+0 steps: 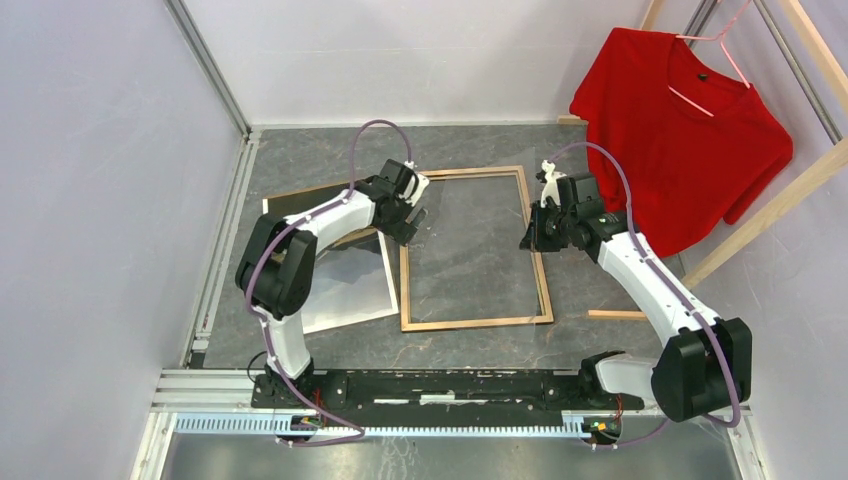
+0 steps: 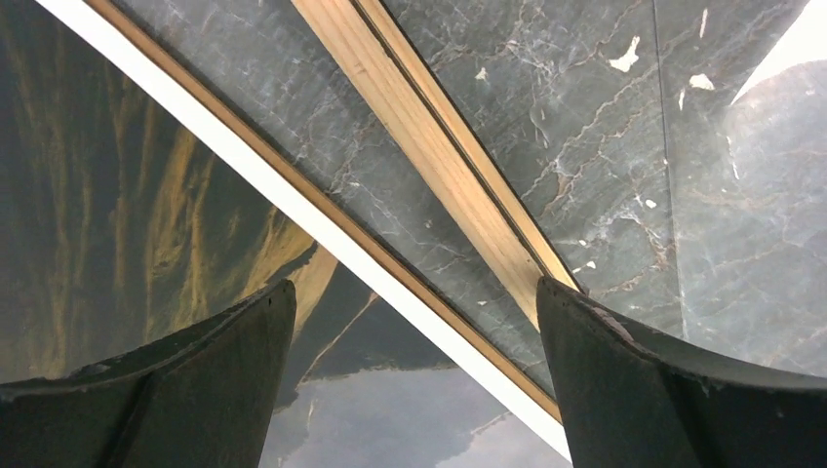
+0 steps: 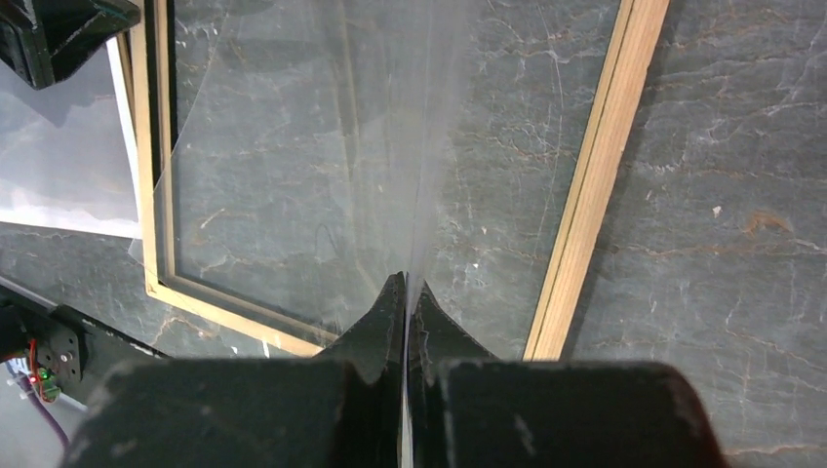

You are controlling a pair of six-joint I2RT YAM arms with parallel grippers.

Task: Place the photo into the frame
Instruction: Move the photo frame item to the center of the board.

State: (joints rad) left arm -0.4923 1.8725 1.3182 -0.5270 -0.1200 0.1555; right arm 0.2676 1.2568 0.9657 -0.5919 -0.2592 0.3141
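The frame (image 1: 475, 323) lies flat, light wood side up, in the middle of the table. The photo (image 1: 345, 285) lies flat just left of it, dark sky end under my left arm. My right gripper (image 1: 530, 238) is shut on the edge of a clear transparent sheet (image 1: 470, 220) held over the frame's opening; the wrist view shows the sheet (image 3: 322, 166) running out from the closed gripper (image 3: 407, 288) above the frame (image 3: 590, 185). My left gripper (image 1: 410, 215) is open and empty above the frame's left rail (image 2: 429, 146) and the photo (image 2: 117, 214).
A brown backing board (image 1: 305, 195) lies partly under the photo at the back left. A red shirt (image 1: 680, 130) hangs on a wooden rack (image 1: 780, 200) at the back right. A wooden foot of the rack lies right of the frame.
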